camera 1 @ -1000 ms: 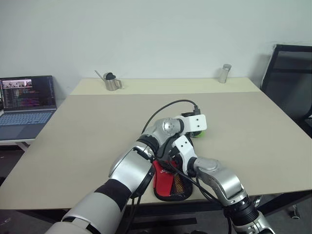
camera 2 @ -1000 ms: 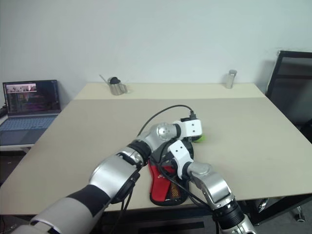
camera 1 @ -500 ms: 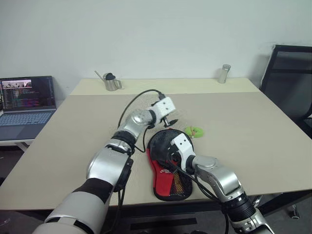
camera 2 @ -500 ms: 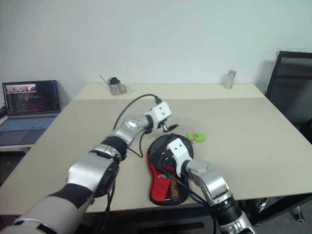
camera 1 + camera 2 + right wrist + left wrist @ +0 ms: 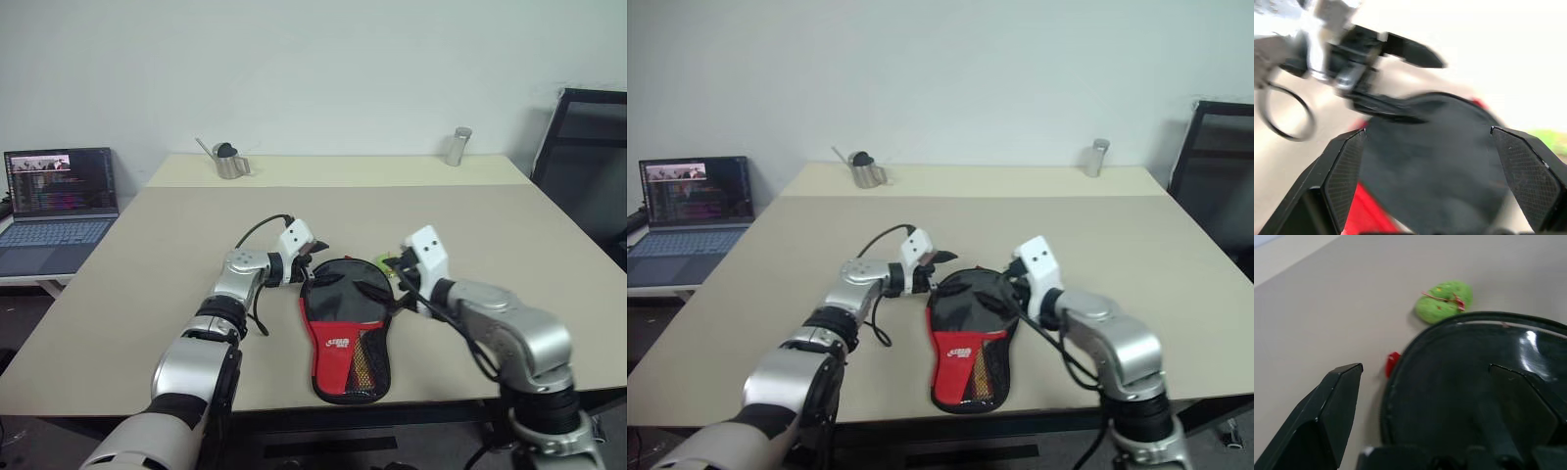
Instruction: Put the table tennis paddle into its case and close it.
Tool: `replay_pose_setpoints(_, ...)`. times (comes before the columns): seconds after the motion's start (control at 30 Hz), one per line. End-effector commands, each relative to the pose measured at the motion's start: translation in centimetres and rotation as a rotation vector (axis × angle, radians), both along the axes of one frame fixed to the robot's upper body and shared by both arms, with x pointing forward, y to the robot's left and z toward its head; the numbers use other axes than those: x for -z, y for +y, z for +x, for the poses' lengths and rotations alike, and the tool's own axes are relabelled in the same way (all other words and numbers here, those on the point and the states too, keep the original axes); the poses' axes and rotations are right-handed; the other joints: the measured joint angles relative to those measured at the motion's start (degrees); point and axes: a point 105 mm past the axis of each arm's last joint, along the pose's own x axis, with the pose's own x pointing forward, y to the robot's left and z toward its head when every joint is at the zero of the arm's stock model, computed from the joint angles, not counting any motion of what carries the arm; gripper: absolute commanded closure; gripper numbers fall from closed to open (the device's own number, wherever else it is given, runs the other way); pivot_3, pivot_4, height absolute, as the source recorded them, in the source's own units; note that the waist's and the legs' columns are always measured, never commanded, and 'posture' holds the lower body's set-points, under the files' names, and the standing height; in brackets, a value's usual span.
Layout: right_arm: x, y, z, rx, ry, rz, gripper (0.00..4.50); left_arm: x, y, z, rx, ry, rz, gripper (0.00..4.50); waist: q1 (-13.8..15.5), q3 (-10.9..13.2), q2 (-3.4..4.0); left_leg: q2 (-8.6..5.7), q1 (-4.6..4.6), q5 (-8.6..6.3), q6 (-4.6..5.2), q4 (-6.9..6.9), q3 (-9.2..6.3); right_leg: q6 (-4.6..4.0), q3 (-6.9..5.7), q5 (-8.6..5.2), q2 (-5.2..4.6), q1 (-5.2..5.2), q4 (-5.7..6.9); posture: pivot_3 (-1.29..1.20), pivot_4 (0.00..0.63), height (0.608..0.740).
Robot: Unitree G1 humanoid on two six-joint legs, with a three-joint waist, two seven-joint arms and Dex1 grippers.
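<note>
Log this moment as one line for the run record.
case: flat on table, looks closed | left pincer: open, beside case's round end | right pincer: open, opposite side | green tag: on table

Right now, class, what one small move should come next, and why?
Probably bring the open right gripper to the green tag beside the case's round end and pinch it. Both grippers flank the case holding nothing, the left gripper open too, and whether the zip is fully shut cannot be told.
</note>
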Motion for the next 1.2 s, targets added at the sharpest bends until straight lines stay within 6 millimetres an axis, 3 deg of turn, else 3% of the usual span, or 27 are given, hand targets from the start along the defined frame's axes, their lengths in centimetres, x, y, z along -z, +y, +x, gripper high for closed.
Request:
replay_pose_setpoints(0.03,-0.6,-1.9,1.8,0.010,-0.068,-0.073,0.00,-0.6,-1.1,-0.1,0.026,-0.033,-0.007,0.02,-0.02,0.00,0.00,0.00,0.00,0.00,0.00,0.00,0.00,0.00,0.00,0.00,0.00,0.00,0.00,0.00,0.150,0.740)
replay_pose_setpoints(0.13,-0.1,-3.5,4.7,0.073,-0.082,-0.113,0.00,0.1,-1.5,-0.3,0.032,-0.023,0.008,0.02,-0.27,0.00,-0.01,0.01,0.03,0.00,0.00,0.00,0.04,0.00,0.02,0.00,0.02,0.00,0.01,0.00,0.150,0.740)
replay_pose_setpoints(0.27,0.4,-4.5,8.3,0.214,-0.052,-0.037,0.00,0.5,-2.0,-0.6,0.046,-0.021,0.014,0.02,-0.58,0.01,0.01,0.06,0.09,0.01,0.01,-0.04,0.11,-0.01,0.08,0.01,0.04,-0.03,0.07,0.00,0.150,0.740)
replay_pose_setpoints(0.43,2.1,-3.9,10.7,0.287,0.018,0.060,0.00,0.8,-2.3,-0.9,0.057,-0.018,0.012,0.02,-0.39,0.02,0.01,0.01,0.06,0.01,0.01,-0.06,0.10,-0.27,0.07,0.17,0.09,-0.05,0.08,0.00,0.150,0.740)
replay_pose_setpoints(0.7,5.0,-3.6,12.5,0.353,0.087,0.052,0.00,1.1,-2.1,-1.1,0.059,-0.012,0.019,0.02,-0.46,0.03,0.04,-0.04,0.04,0.01,0.01,-0.06,0.10,-0.29,0.08,0.18,0.09,-0.05,0.09,0.00,0.150,0.740)
replay_pose_setpoints(0.97,6.9,-3.1,12.3,0.320,0.127,-0.007,0.00,1.3,-2.4,-1.3,0.069,-0.012,0.022,0.02,-0.52,0.03,0.04,-0.04,0.05,0.01,0.01,-0.06,0.10,-0.29,0.09,0.18,0.09,-0.05,0.10,0.00,0.150,0.740)
replay_pose_setpoints(1.07,7.2,-3.0,12.2,0.314,0.134,-0.013,0.59,1.3,-2.7,-1.5,0.083,-0.018,0.031,0.00,-0.52,0.03,0.05,-0.03,0.06,0.01,0.01,-0.06,0.10,-0.29,0.09,0.18,0.09,-0.04,0.11,0.00,0.150,0.740)
replay_pose_setpoints(1.2,7.2,-2.7,12.1,0.306,0.136,-0.009,1.90,1.3,-3.3,-1.7,0.122,-0.024,0.053,0.00,-0.52,0.03,0.05,-0.04,0.11,0.01,0.01,-0.06,0.09,-0.29,0.09,0.18,0.09,0.01,0.11,0.00,0.150,0.740)
